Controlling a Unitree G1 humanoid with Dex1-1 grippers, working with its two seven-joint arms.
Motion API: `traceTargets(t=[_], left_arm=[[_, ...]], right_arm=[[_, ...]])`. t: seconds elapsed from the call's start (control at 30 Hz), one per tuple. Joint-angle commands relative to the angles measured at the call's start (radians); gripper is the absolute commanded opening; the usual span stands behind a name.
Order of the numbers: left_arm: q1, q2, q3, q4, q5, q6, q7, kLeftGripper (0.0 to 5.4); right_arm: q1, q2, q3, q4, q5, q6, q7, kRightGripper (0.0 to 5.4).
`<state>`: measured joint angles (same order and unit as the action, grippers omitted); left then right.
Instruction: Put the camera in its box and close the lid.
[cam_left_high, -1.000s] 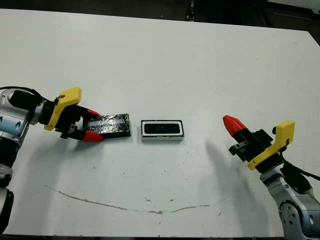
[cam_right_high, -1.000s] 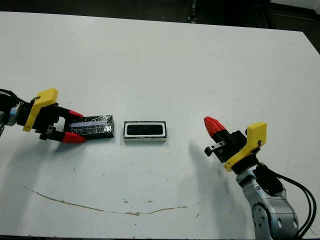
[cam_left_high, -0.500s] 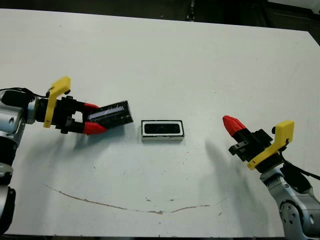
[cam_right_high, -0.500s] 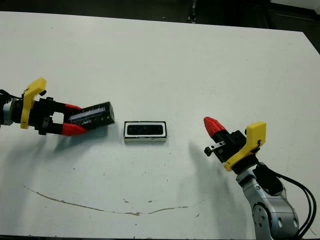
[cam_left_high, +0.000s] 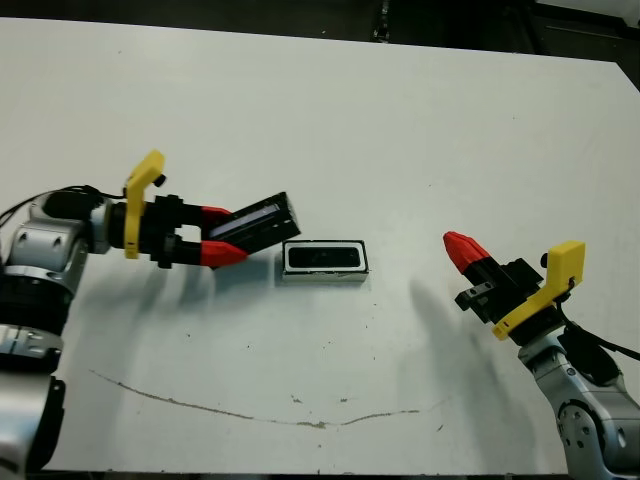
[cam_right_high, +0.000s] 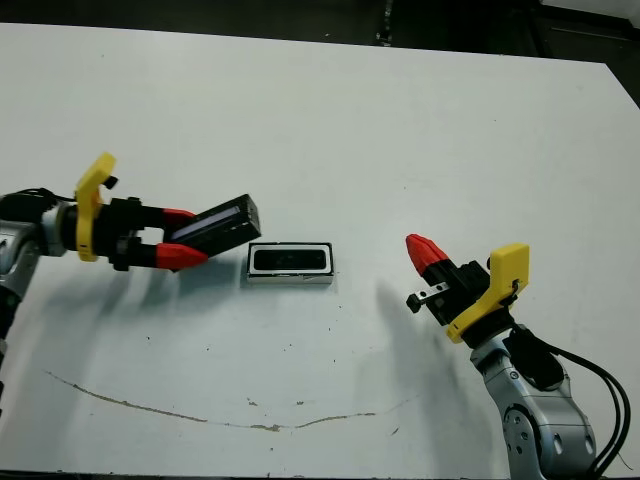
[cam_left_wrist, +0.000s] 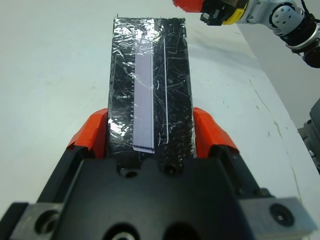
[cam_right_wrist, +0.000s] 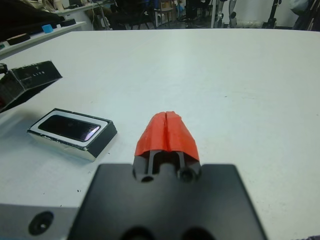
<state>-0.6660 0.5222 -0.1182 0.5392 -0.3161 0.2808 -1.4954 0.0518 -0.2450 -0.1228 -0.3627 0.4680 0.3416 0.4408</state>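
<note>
Currently on table (cam_left_high: 330, 110): white, a thin brown streak marking its near edge.
Left gripper (cam_left_high: 222, 236): clamping lid (cam_left_high: 257, 222), tilted, off table.
Box (cam_left_high: 324, 259): holding camera (cam_left_high: 322, 257), uncovered.
Right gripper (cam_right_wrist: 167, 131): fingers pressed together, hovering.
Room: blurred shelves showing beyond the table.

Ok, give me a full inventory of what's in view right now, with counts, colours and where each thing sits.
Lid: one, glossy crinkly black with a pale stripe, held tilted off the table, just left of the box.
Box: one, black rim, white inner walls, mid-table, open.
Camera: one, slim dark bar with bluish sheen, lying inside the box.
Table: one, white, with a thin brown scuff line along its near part.
Left gripper: red fingers, yellow tab, shut on the lid's end.
Right gripper: red fingers, yellow tab, shut and empty, right of the box.
</note>
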Motion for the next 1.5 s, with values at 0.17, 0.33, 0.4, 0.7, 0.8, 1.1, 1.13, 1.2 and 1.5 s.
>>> traceTargets(t=[0.17, 0.33, 0.4, 0.7, 0.8, 1.1, 1.13, 1.2, 1.5], left_arm=[[0.037, -0.063, -0.031, 0.019, 0.025, -0.016, 0.037, 3.17], [0.044, -0.077, -0.062, 0.013, 0.057, -0.045, 0.061, 3.17], [0.048, -0.093, -0.067, 0.023, 0.057, -0.066, 0.061, 3.17], [0.071, -0.128, -0.104, -0.015, 0.068, -0.085, 0.090, 3.17], [0.077, -0.137, -0.111, -0.018, 0.077, -0.087, 0.108, 3.17], [0.069, -0.176, -0.145, -0.017, 0.084, -0.094, 0.120, 3.17], [0.070, -0.179, -0.149, -0.017, 0.087, -0.108, 0.121, 3.17], [0.067, -0.187, -0.158, -0.011, 0.089, -0.118, 0.117, 3.17], [0.030, -0.236, -0.190, 0.083, 0.124, -0.159, 0.120, 3.17]], right_arm=[[0.010, -0.016, -0.004, -0.004, -0.002, 0.011, -0.006, 0.00], [0.012, -0.012, 0.000, 0.006, -0.011, -0.014, 0.002, 0.00], [0.013, -0.012, 0.002, 0.006, -0.011, -0.015, 0.002, 0.00], [0.013, -0.013, 0.001, 0.006, -0.009, -0.013, 0.000, 0.00], [0.013, -0.013, 0.000, 0.007, -0.007, -0.008, 0.002, 0.00], [0.014, -0.011, 0.005, 0.000, -0.012, -0.004, -0.007, 0.00], [0.015, -0.012, 0.005, 0.000, -0.014, -0.005, -0.007, 0.00], [0.015, -0.012, 0.005, 0.003, -0.015, -0.009, -0.005, 0.00], [0.012, -0.014, 0.002, -0.004, -0.007, 0.006, -0.009, 0.00]])
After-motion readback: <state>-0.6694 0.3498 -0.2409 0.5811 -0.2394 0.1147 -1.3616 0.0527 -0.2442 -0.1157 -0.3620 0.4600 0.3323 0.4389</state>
